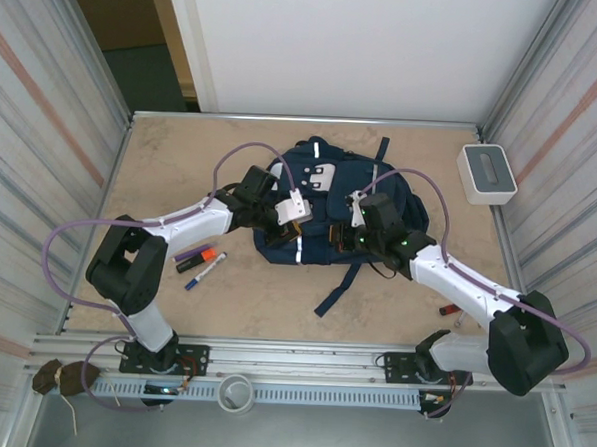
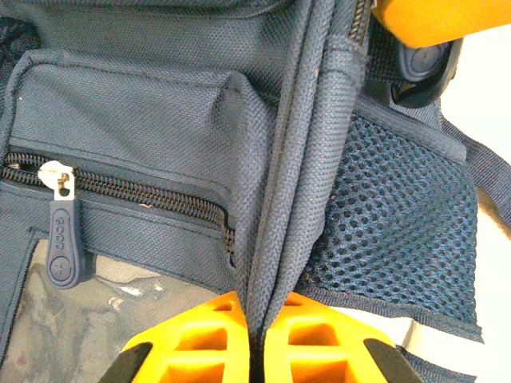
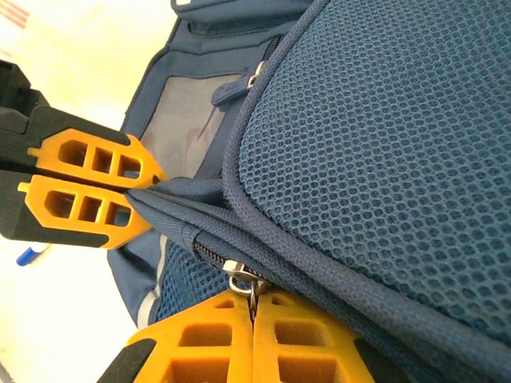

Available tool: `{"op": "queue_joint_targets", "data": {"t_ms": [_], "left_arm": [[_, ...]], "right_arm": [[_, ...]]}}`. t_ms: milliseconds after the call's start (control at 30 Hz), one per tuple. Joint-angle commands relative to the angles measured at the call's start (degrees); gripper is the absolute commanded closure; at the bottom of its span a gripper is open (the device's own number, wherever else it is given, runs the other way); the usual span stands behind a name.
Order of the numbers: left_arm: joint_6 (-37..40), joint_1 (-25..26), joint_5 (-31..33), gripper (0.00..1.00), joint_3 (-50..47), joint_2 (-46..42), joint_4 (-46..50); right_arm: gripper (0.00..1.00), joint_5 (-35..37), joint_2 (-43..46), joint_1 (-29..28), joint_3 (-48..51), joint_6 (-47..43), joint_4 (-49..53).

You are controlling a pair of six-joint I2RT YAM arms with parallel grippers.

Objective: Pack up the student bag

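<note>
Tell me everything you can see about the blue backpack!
The student bag is navy woven fabric with mesh panels, zipped front pockets, a clear window and loose straps. It lies in the middle of the table. The left tool pinches a fabric seam; the right tool pinches a metal zipper pull.

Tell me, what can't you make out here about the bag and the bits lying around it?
- Inside of the student bag: hidden by its own fabric, every view.
- The red-and-dark item by the right arm, top view: too small to identify.
- The blue-tipped pen, right wrist view: mostly hidden behind the left gripper.
- Contents of the clear window pocket, left wrist view: blurred behind cloudy plastic.
</note>
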State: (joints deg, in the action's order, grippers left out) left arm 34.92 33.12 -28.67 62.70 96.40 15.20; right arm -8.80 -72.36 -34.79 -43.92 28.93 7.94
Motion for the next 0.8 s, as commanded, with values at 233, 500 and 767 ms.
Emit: {"op": "queue_joint_targets", "data": {"t_ms": [233,500,767], "left_arm": [[1.04,0.71,-2.89,1.0,1.06,0.56,0.44],[0.79,0.8,-1.45,1.0,1.05,0.85,0.44],[1.0,1.08,5.4,1.0,0.73,1.27,-0.77]], "right_arm": [[0.85,6.44,-2.37,-1.71,2.94,-2.65,-9.35],[0.94,9.88,-1.74,-2.41,3.51,-2.03,-9.57],[1.0,-5.44,5.38,3.79,6.19,6.04,-10.83]]}}
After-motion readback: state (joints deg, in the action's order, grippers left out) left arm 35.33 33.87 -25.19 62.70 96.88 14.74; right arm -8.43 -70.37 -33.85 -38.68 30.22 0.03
